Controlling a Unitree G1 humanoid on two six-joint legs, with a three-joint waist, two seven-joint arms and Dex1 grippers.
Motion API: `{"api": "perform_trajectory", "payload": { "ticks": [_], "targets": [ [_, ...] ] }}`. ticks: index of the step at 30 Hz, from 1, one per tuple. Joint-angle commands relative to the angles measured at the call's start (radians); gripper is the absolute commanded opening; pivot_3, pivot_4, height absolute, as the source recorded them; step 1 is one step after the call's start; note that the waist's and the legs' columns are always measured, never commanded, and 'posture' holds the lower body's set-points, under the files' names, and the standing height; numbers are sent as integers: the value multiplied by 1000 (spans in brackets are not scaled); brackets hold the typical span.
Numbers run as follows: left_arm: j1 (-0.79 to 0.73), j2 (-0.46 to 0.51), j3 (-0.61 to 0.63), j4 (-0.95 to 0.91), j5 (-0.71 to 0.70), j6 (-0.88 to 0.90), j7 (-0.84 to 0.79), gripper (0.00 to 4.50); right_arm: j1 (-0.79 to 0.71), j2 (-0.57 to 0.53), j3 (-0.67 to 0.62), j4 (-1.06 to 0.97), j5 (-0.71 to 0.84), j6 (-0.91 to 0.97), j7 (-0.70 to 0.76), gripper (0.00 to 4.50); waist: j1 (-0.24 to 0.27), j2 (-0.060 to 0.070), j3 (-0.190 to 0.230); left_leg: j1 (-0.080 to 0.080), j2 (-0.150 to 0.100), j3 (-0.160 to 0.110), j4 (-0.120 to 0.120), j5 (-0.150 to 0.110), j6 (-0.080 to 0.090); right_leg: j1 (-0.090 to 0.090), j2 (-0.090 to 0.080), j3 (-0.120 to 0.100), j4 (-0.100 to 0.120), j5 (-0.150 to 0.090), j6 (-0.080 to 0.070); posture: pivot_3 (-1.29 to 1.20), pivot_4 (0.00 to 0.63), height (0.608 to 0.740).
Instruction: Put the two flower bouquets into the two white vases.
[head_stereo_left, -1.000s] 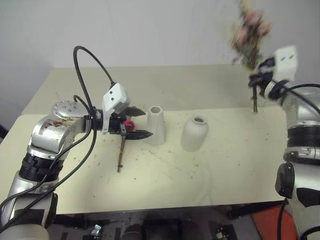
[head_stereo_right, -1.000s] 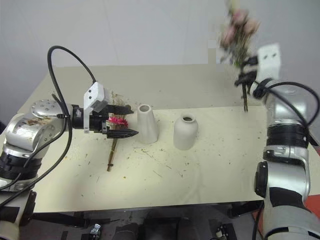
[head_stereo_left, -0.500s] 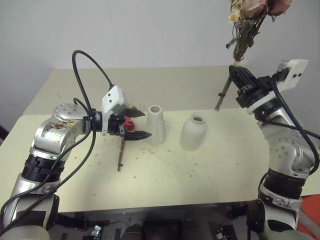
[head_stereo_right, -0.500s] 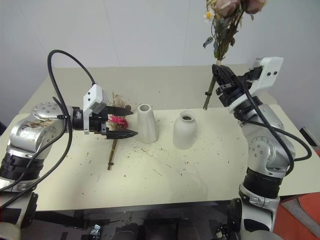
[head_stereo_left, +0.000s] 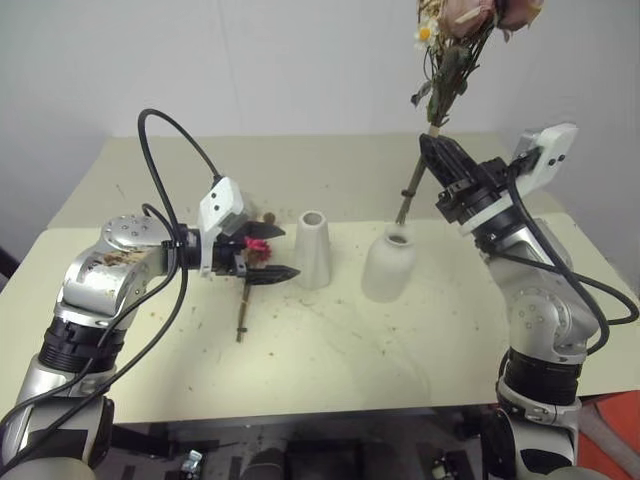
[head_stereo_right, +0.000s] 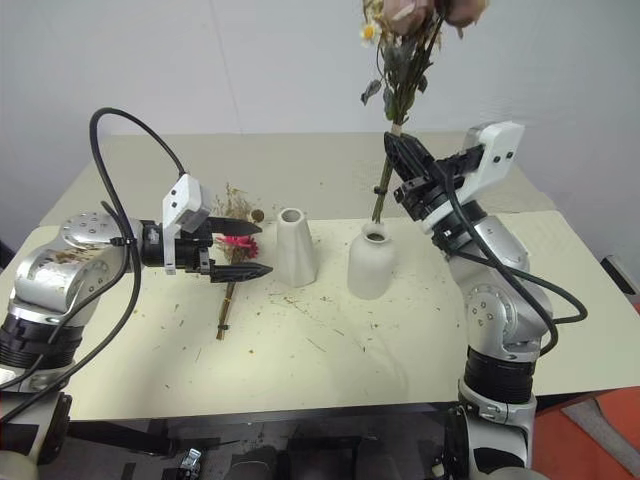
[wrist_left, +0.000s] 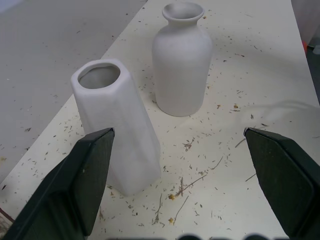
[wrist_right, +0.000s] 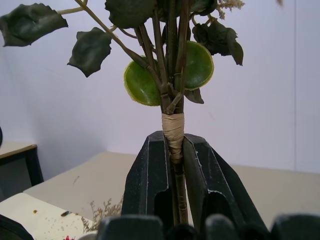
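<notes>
Right wrist view: the right gripper (wrist_right: 172, 165) is seen clamped tight on the taped stems of the rose bouquet (head_stereo_left: 455, 40), the green leaves rising just past the fingertips. In the left eye view the bouquet is held upright and slightly tilted, blooms high, and its stem end (head_stereo_left: 402, 210) hangs just above and a little to the far side of the mouth of the rounded vase (head_stereo_left: 388, 265), not yet inside it. The coming move is judged to turn on this: the stems' long axis must be brought over the opening and lowered nearly straight down. The right forearm is raised, reaching in from the right with the gripper pointing up and leftward. The left gripper (head_stereo_left: 262, 251) is held level with its jaws wide apart and nothing between them, poised just left of the slim cone vase (head_stereo_left: 313, 249), over the dried bouquet with the magenta daisy (head_stereo_left: 247, 285), which lies on the table (head_stereo_left: 330, 350) with its stem pointing to the near side.
</notes>
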Motion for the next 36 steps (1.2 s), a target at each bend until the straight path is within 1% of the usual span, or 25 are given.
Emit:
{"api": "perform_trajectory", "payload": {
  "ticks": [1,6,20,29,31,32,33,36],
  "targets": [
    [-3,14,36,-31,-8,3,8,4500,2,3,6,-10,4,-45,-2,209,0,0,0,0,0,0,0,0,0,0,0,0,0,0,0,0,150,740],
    [-3,11,37,-33,-12,1,12,4500,29,8,20,9,1,-85,12,209,-1,0,0,0,0,0,0,0,0,0,0,0,0,0,0,0,150,740],
    [-9,6,58,-41,-25,14,22,4500,117,24,92,52,-68,-226,47,209,0,0,0,0,0,0,0,0,0,0,0,0,0,0,0,0,150,740],
    [0,4,64,-51,-26,17,27,4500,167,18,101,50,-79,-263,73,209,-1,0,0,0,0,0,0,0,0,0,0,0,0,0,0,0,150,740],
    [2,3,64,-53,-26,17,28,4500,177,17,99,45,-74,-260,80,940,-1,0,0,0,0,0,0,0,0,0,0,0,0,0,0,0,150,740],
    [3,3,64,-53,-26,17,28,4500,181,16,100,43,-73,-260,82,1151,-1,0,0,0,0,0,0,0,0,0,0,0,0,0,0,0,150,740],
    [3,3,64,-53,-26,17,28,4500,185,16,101,41,-73,-261,85,1469,0,0,0,0,0,0,0,0,0,0,0,0,0,0,0,0,150,740],
    [4,0,63,-54,-25,15,30,4500,195,15,108,36,-83,-261,87,2582,0,0,0,0,0,0,0,0,0,0,0,0,0,0,0,0,150,740]
  ]
}}
